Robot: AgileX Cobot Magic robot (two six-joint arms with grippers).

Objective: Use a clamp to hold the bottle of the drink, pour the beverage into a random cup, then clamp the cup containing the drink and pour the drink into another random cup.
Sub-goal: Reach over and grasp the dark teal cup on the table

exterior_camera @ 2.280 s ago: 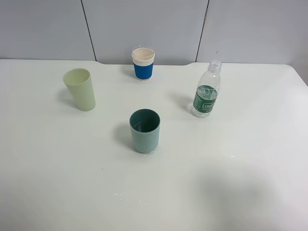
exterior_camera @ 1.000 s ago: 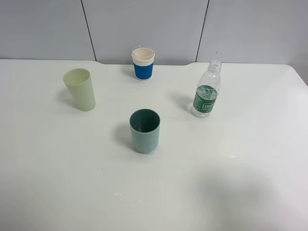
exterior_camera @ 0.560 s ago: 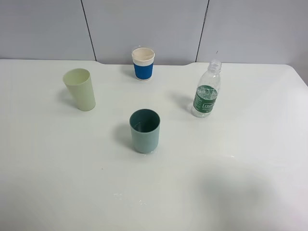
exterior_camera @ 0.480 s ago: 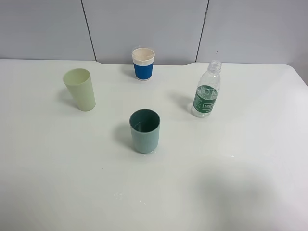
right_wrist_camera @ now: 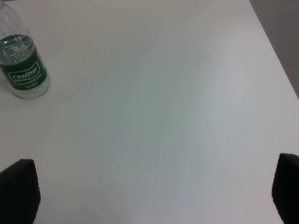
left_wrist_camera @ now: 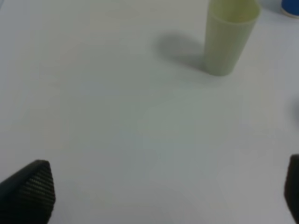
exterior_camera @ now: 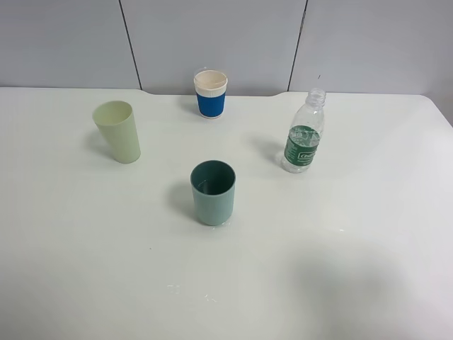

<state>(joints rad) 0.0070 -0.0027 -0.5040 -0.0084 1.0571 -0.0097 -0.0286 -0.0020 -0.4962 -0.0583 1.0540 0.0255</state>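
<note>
Clear plastic, the bottle [exterior_camera: 304, 134] stands upright on the bench [exterior_camera: 368, 241], on the right arm's side — out ahead of the right claw [right_wrist_camera: 152, 193], spread wide and empty.

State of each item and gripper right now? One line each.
bottle: upright, uncapped, partly filled, not held.
teal cup: upright, not held.
yellow-green cup: upright, not held.
blue paper cup: upright, not held.
left gripper: open, empty.
right gripper: open, empty.

Teal cup [exterior_camera: 213, 193], yellow-green cup [exterior_camera: 118, 132], green-banded bottle [exterior_camera: 304, 145], blue cup [exterior_camera: 211, 103], perhaps cream-rimmed
</note>
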